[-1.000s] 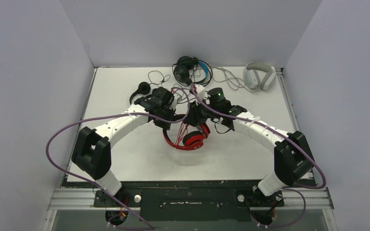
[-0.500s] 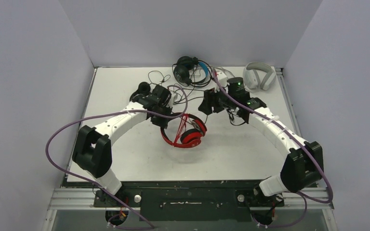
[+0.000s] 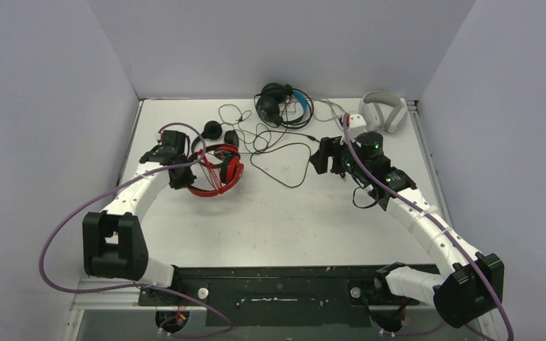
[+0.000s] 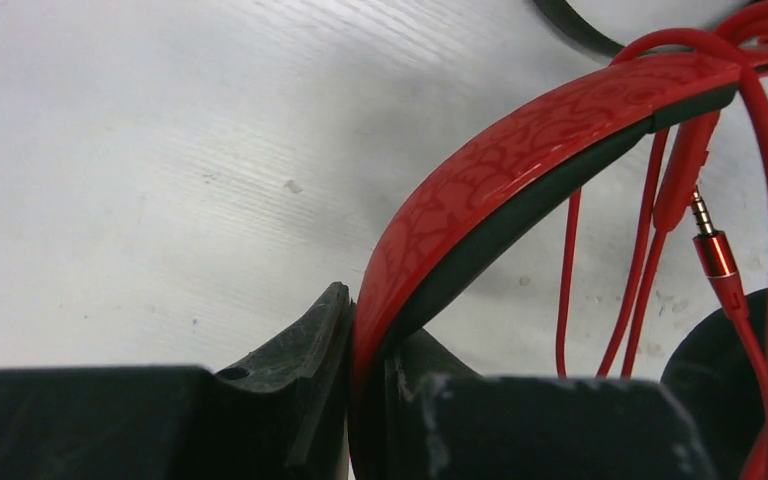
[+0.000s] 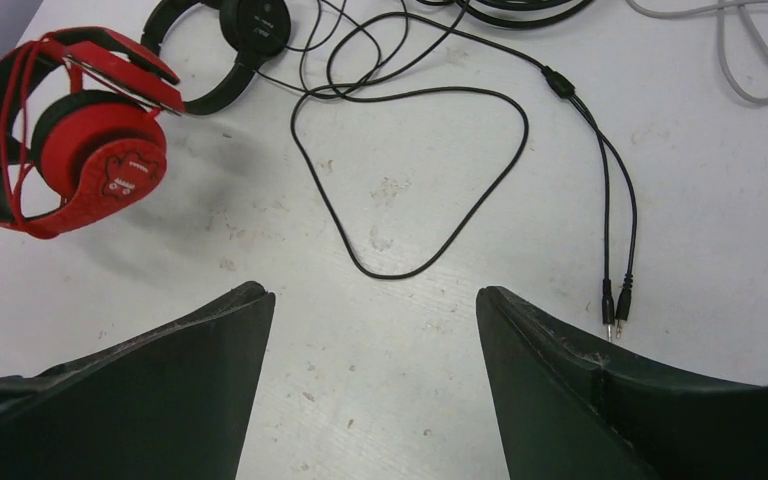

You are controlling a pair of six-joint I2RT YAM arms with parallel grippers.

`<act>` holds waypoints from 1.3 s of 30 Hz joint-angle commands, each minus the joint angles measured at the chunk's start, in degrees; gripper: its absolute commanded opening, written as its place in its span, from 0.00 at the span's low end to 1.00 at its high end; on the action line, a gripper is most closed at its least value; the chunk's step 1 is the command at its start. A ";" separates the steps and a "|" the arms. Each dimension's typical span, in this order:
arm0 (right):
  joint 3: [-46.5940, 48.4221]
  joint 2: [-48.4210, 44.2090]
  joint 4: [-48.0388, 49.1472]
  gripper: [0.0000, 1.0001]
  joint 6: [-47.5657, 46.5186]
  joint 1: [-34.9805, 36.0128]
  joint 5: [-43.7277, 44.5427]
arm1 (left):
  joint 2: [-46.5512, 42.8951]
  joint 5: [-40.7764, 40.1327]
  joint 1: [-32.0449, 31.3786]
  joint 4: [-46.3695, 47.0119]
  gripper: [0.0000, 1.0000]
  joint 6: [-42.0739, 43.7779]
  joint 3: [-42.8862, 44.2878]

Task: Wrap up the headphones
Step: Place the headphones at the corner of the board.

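Note:
The red-and-black headphones point(image 3: 219, 170) are at the left of the table, with their red cable point(image 4: 650, 240) wound across the headband point(image 4: 520, 150) and its jack plug point(image 4: 715, 250) hanging free. My left gripper point(image 3: 187, 170) point(image 4: 365, 335) is shut on the headband, and the headphones also show in the right wrist view point(image 5: 90, 150). My right gripper point(image 3: 321, 158) point(image 5: 375, 300) is open and empty over bare table right of centre. The small black headset point(image 3: 213, 131) point(image 5: 250, 25) lies just behind the red one. The black-and-blue headset point(image 3: 282, 103) and the white-grey headset point(image 3: 382, 112) lie at the back.
A loose black cable loop point(image 3: 284, 160) point(image 5: 410, 170) lies between the grippers and ends in twin plugs point(image 5: 615, 305) by my right finger. Grey cable point(image 3: 338, 114) trails from the white headset. White walls close in the table on three sides.
My left gripper has carried the red headphones from the table's centre to the left, next to the small black headset. My right gripper has pulled away to the right and is open.

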 commanded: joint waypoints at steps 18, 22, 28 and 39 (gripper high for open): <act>-7.18 -8.78 2.88 0.79 1.50 -1.10 4.80 | -5.63 -10.21 24.25 9.56 0.00 -33.91 -13.77; -7.74 -9.67 2.90 0.79 1.49 -1.36 4.94 | -2.80 -13.01 24.45 7.64 0.00 -34.93 -13.05; -8.09 -10.11 3.39 0.79 1.93 -1.58 4.23 | 0.75 -12.38 25.99 7.89 0.00 -35.44 -13.77; -7.40 -10.55 3.17 0.79 1.54 -1.75 3.72 | 2.26 -14.96 28.80 -0.42 0.81 -32.03 -9.13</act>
